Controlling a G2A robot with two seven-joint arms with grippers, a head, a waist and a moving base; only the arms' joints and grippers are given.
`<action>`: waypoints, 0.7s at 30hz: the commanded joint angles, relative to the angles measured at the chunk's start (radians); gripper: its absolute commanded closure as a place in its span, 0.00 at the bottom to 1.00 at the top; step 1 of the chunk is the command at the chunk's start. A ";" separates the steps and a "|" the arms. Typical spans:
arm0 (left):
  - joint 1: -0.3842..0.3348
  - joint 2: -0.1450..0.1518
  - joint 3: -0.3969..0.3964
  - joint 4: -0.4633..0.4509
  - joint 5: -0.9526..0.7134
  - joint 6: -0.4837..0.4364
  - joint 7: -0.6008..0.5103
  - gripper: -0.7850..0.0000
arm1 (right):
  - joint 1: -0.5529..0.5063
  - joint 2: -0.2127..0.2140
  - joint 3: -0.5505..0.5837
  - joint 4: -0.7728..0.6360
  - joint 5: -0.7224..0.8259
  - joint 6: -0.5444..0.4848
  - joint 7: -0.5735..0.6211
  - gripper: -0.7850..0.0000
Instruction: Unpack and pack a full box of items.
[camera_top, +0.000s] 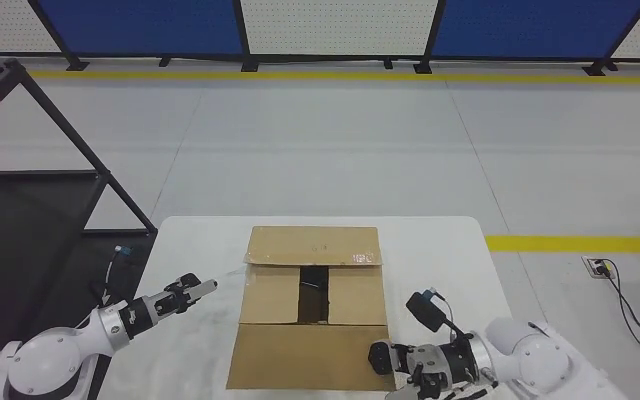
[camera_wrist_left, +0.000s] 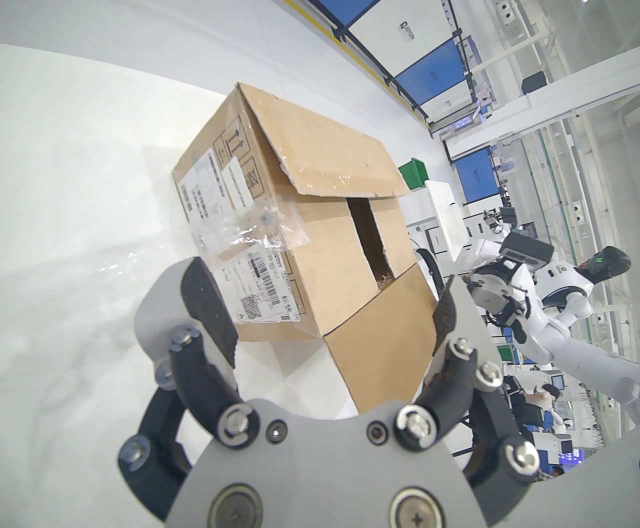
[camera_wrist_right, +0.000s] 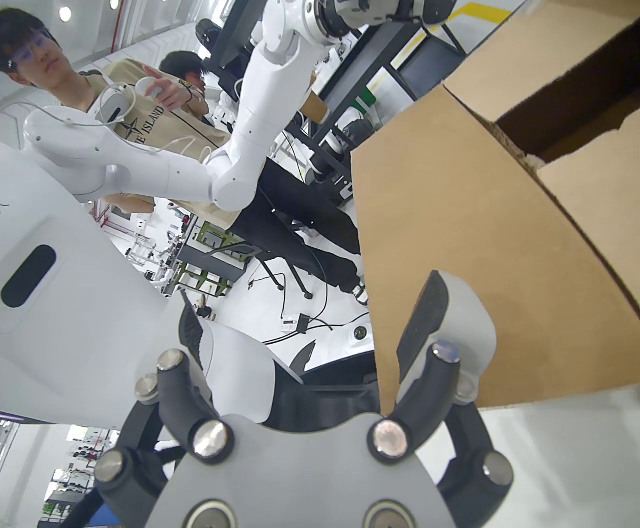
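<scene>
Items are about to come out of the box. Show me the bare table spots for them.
Bare table lies right of the cardboard box, up to the far and right edges. Another patch lies left of it, beyond the left end effector. Crowded: the near right corner, where the right end effector sits at the box's near flap.

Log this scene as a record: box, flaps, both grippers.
box: cardboard, upright, on table
far flap: folded out
near flap: folded out
inner flaps: down, dark gap between them
left gripper: open, left of box, apart from it
right gripper: open, at near flap's right corner
</scene>
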 joint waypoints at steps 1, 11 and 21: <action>0.000 0.000 0.000 0.000 0.000 0.000 0.000 0.00 | 0.016 0.003 0.015 0.004 0.035 0.009 0.009 0.00; 0.000 0.000 0.000 0.000 0.000 0.000 0.000 0.00 | 0.113 -0.020 0.014 0.101 0.203 0.271 -0.071 0.00; 0.000 0.000 0.000 0.000 0.000 0.000 0.000 0.00 | 0.113 -0.020 0.014 0.101 0.203 0.271 -0.071 0.00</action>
